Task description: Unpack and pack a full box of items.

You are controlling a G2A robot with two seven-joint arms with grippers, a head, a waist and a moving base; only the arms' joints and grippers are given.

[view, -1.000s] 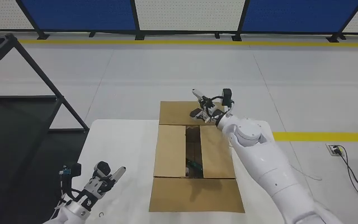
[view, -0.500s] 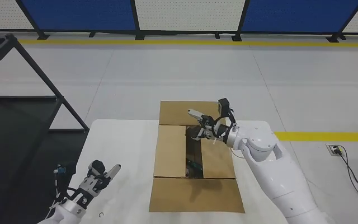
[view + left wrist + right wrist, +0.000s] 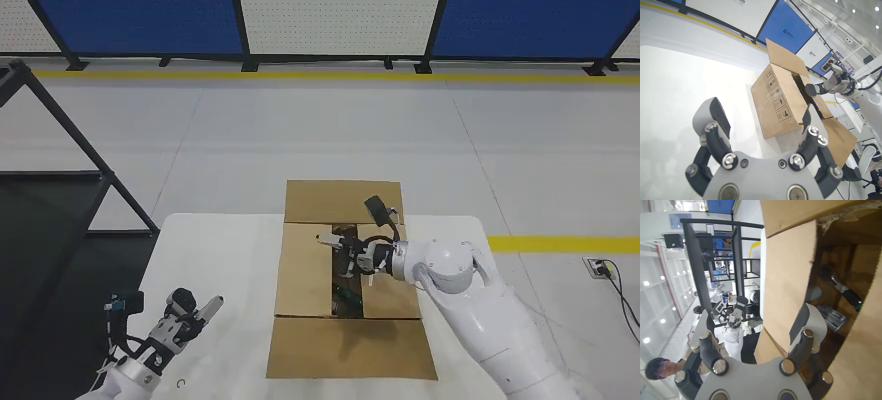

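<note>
A brown cardboard box [image 3: 305, 270] stands on the white table [image 3: 210, 260]. Its two side flaps lie folded in, with a narrow dark gap between them. My right gripper [image 3: 340, 252] hangs open over that gap. In the right wrist view the right gripper [image 3: 757, 325] straddles the edge of one folded flap [image 3: 785, 279], with one finger [image 3: 808, 321] inside the gap. Dark and silvery items [image 3: 832, 315] lie in the box, and something green [image 3: 345, 295] shows through the gap. My left gripper [image 3: 200, 300] is open and holds nothing, at the table's near left corner, well apart from the box [image 3: 783, 94].
The box's far flap [image 3: 340, 200] and near flap [image 3: 350, 348] lie spread outward. White tabletop stretches between the left gripper [image 3: 764, 117] and the box. A black metal frame [image 3: 70, 140] stands left of the table.
My right gripper has come from the box's far edge toward me and down onto the gap between the folded flaps. The left arm has barely shifted.
</note>
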